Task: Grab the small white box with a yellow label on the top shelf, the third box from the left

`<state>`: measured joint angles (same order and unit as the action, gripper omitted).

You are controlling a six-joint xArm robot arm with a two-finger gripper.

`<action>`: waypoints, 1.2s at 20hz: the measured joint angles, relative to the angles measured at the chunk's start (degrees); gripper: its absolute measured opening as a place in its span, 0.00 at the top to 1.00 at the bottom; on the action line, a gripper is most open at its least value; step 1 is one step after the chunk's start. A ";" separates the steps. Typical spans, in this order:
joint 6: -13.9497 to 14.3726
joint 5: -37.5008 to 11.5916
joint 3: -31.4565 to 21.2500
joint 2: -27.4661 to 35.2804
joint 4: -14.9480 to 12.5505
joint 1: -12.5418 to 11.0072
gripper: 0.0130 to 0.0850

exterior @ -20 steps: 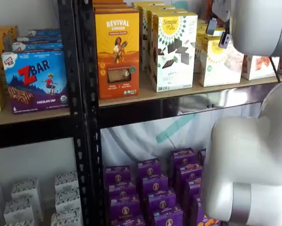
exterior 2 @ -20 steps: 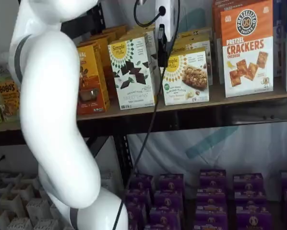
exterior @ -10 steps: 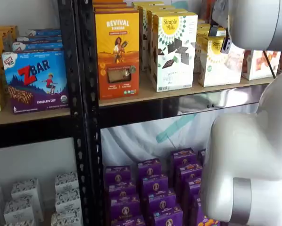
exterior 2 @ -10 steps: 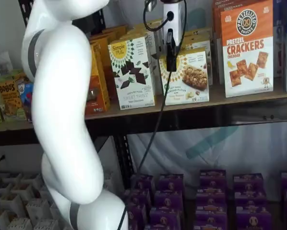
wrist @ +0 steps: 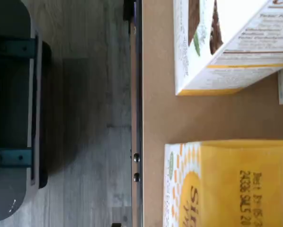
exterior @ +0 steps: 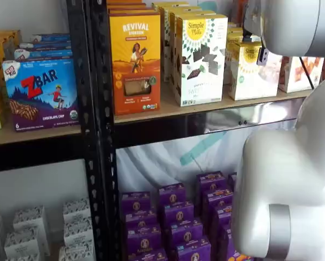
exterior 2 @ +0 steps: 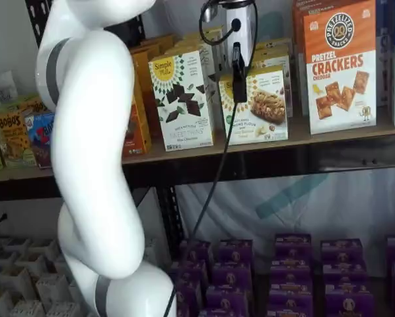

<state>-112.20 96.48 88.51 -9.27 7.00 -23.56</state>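
The small white box (exterior 2: 262, 105), with a yellow round logo and a pale cookie picture, stands on the top shelf (exterior 2: 329, 135); it also shows in a shelf view (exterior: 248, 73). The wrist view shows its yellow top (wrist: 236, 184) on the tan board (wrist: 155, 113). My gripper (exterior 2: 238, 92) hangs in front of the box's upper left part: a white body with a black finger seen side-on, and no gap can be judged. In a shelf view only a dark bit of my gripper (exterior: 262, 56) shows under the white arm.
A taller white box with dark chocolate pieces (exterior 2: 182, 99) stands just left of the small box; it also shows in the wrist view (wrist: 226, 42). An orange pretzel cracker box (exterior 2: 339, 69) stands to the right. The arm (exterior 2: 92, 152) and its cable (exterior 2: 214, 185) hang before the shelves. Purple boxes (exterior 2: 290, 271) fill the shelf below.
The gripper has moved right and slightly down, from beside the chocolate-piece box to in front of the small white box. The arm has swung right with it.
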 joint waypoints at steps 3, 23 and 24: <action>0.24 -0.55 -0.79 -0.24 -0.25 0.34 0.00; 0.25 -2.64 -3.70 -2.04 0.44 0.40 0.33; 0.21 -2.71 -3.80 -2.11 0.54 0.34 0.33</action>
<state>-111.98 93.77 84.70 -11.38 7.54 -23.22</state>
